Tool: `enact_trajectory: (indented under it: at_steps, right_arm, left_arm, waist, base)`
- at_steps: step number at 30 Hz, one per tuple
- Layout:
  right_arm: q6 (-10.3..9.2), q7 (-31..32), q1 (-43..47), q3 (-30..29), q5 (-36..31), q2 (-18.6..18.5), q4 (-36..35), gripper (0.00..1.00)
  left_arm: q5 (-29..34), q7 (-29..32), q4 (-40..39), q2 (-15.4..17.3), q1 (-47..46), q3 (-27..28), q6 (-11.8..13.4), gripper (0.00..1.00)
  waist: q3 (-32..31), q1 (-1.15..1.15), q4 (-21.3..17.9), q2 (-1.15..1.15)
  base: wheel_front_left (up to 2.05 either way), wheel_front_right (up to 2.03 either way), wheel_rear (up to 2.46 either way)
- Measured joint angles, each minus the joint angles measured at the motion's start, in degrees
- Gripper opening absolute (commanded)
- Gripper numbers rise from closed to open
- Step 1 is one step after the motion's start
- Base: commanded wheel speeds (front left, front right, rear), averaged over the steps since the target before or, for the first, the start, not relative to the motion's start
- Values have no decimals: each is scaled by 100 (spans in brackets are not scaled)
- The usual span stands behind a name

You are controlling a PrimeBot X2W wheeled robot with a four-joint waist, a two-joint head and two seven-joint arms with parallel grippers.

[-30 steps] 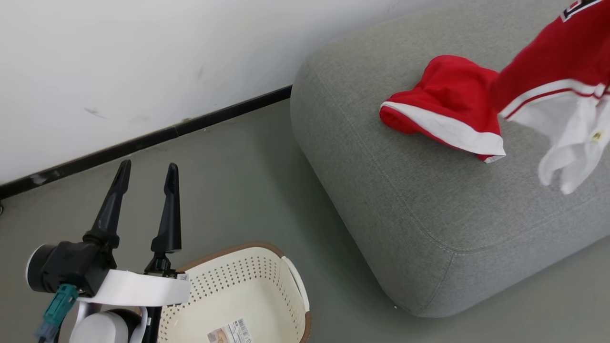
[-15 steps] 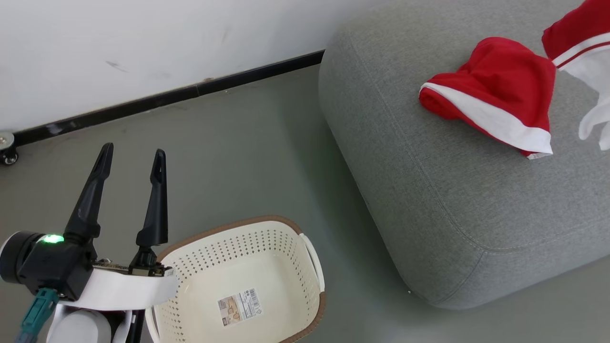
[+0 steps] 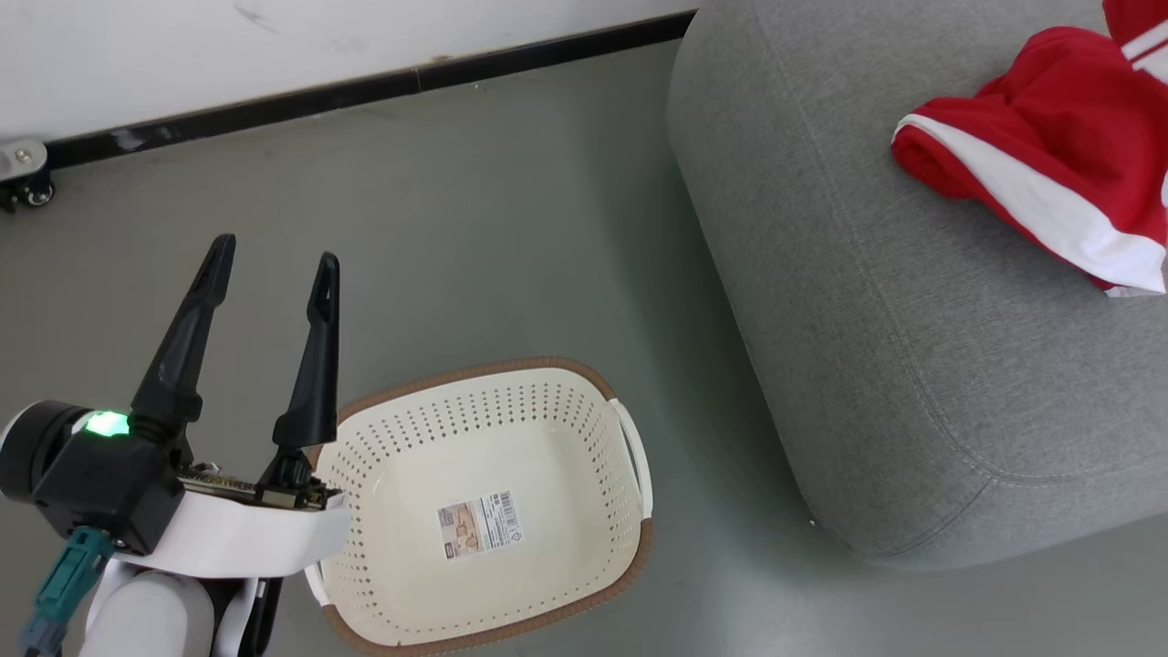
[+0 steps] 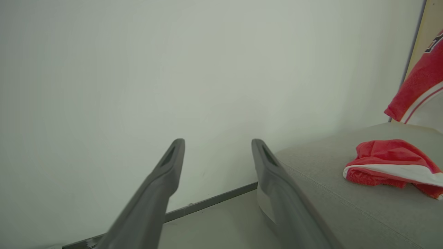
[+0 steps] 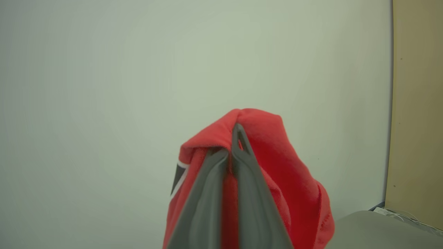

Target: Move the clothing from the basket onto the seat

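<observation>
Shorts (image 3: 1031, 173) lie bunched on seat (image 3: 912, 383), upper right of head view. Jersey (image 5: 277, 173) hangs pinched in right gripper (image 5: 230, 140), fingers closed on it, not yet dropped. Basket (image 3: 392, 429), lower centre, bare but for label sticker (image 3: 479, 525): last item's out. Vs 1 s ago head cam swung; basket now fully in frame, jersey off to top-right corner. Left gripper (image 3: 276, 252) spread wide, empty.

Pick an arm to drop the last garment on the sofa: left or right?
Right. The right gripper is shut on the red jersey, which hangs over the sofa. The left gripper is open and empty, low beside the empty basket, off the sofa.
</observation>
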Motion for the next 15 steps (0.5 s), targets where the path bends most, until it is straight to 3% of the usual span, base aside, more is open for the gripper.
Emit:
enact_trajectory:
  at_steps: [6,15]
  right_arm:
    - [0,-210,-221,-198,-135,-133,156,0]
    - [1,-327,369,-194,-200,122,851,0]
  left_arm:
    - [40,105,-92,13,-149,-37,-2,100]
    - [42,203,-131,66,-364,-80,-9,100]
  waist:
    - [264,0,109,0]
    - [594,1,187,0]
  base:
    - [0,0,0]
    - [0,0,0]
